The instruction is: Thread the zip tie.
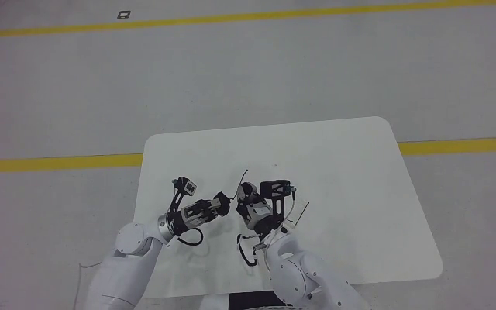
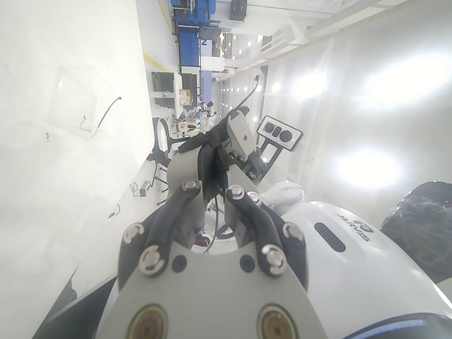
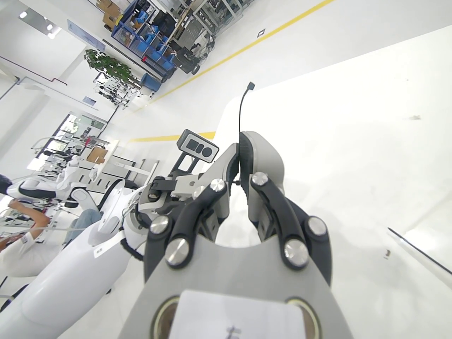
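Note:
A black zip tie (image 3: 241, 114) stands out past my right gripper (image 3: 239, 164), which is shut on its strap. Its square head (image 3: 251, 86) is the free end. In the top view this gripper (image 1: 244, 195) sits over the table's front middle, with the tie (image 1: 244, 175) pointing away from the robot. My left gripper (image 1: 222, 203) is just to its left, fingertips close to the right one. In the left wrist view its fingers (image 2: 187, 171) are shut, and a thin black strand (image 2: 213, 220) runs down between them. The tie's head (image 2: 257, 78) shows beyond.
A second black zip tie (image 1: 302, 211) lies on the white table (image 1: 349, 170) to the right of the grippers; it also shows as a zip tie (image 2: 108, 110) beside a clear plastic piece (image 2: 76, 102). Small scraps (image 3: 414, 118) dot the surface.

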{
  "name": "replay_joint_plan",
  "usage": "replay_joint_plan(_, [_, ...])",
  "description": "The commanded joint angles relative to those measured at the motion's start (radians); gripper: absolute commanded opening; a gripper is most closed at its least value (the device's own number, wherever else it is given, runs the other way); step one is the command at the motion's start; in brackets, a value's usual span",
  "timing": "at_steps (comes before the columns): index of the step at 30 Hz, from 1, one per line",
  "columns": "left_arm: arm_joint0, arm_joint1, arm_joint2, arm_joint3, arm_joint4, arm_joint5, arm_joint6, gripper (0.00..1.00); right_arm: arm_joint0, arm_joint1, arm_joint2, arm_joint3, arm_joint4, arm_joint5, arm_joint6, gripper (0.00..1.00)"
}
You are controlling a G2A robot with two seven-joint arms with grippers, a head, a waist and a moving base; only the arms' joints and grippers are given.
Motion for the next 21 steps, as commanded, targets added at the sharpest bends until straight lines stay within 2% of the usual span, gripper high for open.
replay_joint_plan(1, [0.0, 0.0, 0.0, 0.0, 0.0, 0.0, 0.0, 0.0, 0.001, 0.002, -0.002, -0.002, 0.001, 0.0, 0.001, 0.0])
replay_joint_plan(21, [0.0, 0.0, 0.0, 0.0, 0.0, 0.0, 0.0, 0.0, 0.006, 0.018, -0.016, 0.002, 0.043, 0.0, 0.003, 0.0])
